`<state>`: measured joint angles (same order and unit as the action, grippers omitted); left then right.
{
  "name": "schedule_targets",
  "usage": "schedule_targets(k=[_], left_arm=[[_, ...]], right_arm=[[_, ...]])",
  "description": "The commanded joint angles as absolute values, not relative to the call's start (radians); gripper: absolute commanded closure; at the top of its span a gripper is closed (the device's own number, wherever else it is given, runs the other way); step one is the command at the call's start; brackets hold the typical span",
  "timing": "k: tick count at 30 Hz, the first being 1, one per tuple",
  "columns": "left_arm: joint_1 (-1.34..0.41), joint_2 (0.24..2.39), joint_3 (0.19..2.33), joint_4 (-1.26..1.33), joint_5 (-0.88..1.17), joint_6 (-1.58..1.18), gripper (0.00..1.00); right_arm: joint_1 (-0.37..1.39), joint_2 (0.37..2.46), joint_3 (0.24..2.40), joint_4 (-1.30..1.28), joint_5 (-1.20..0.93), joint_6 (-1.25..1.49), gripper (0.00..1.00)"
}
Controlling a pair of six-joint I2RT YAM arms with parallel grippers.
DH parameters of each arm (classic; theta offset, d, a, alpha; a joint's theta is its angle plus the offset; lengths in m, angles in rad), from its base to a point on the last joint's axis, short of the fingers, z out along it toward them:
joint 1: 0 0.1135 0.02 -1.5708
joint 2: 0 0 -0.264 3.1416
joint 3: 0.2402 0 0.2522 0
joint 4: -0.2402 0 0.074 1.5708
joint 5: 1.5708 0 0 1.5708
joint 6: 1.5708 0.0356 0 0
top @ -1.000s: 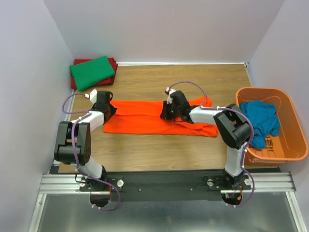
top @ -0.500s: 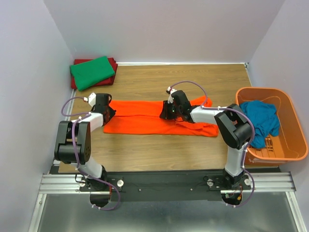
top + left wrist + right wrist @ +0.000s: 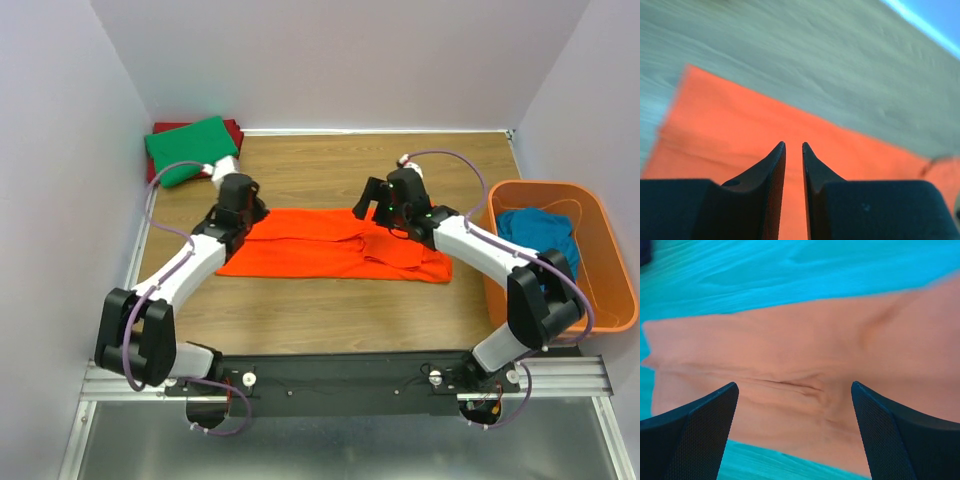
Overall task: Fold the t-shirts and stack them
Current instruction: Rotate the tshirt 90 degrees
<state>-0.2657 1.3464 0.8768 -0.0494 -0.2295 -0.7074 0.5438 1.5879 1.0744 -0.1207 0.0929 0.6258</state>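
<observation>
Starting at the left gripper [image 3: 792,145], we see its two fingers only a narrow slit apart with nothing between them, hovering over the left end of the bright orange t-shirt [image 3: 740,115]. The right gripper [image 3: 795,385] is spread wide and empty above the cloth's creased middle. Outward from there, the orange tee lies as a long band across the middle of the wooden table [image 3: 330,160]. The green t-shirt [image 3: 185,148] sits folded on the dark red t-shirt [image 3: 234,128] in the far left corner, and the teal t-shirt [image 3: 540,235] is bunched in the orange plastic basket [image 3: 560,186] at the right. We judge the step in hand to be letting go after a lengthwise fold. To do it well, we should lift both grippers straight up and clear (no sideways drag, which would pull the fresh layers open). We should then come down again on the band's ends, pinching all layers together for the crosswise fold. Against a second ago, both arms have swung up the table toward the band's far edge, the right one moving from mid-shirt toward its right end. The right gripper has opened wide and the left has parted a little. The tee itself lies much where it lay.
</observation>
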Motion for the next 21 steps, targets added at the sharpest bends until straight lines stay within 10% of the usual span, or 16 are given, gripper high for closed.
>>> schedule_targets(k=[1,21], left_arm=[[-0.4,1.388,0.865,-0.104,-0.284,-0.66,0.76],[-0.548,1.73,0.841,-0.005,-0.296,-0.686,0.89]], right_arm=[[0.517,1.519,0.982,-0.31,0.282,0.846,0.0],[0.4,1.745,0.929,-0.336,0.391,1.014,0.0]])
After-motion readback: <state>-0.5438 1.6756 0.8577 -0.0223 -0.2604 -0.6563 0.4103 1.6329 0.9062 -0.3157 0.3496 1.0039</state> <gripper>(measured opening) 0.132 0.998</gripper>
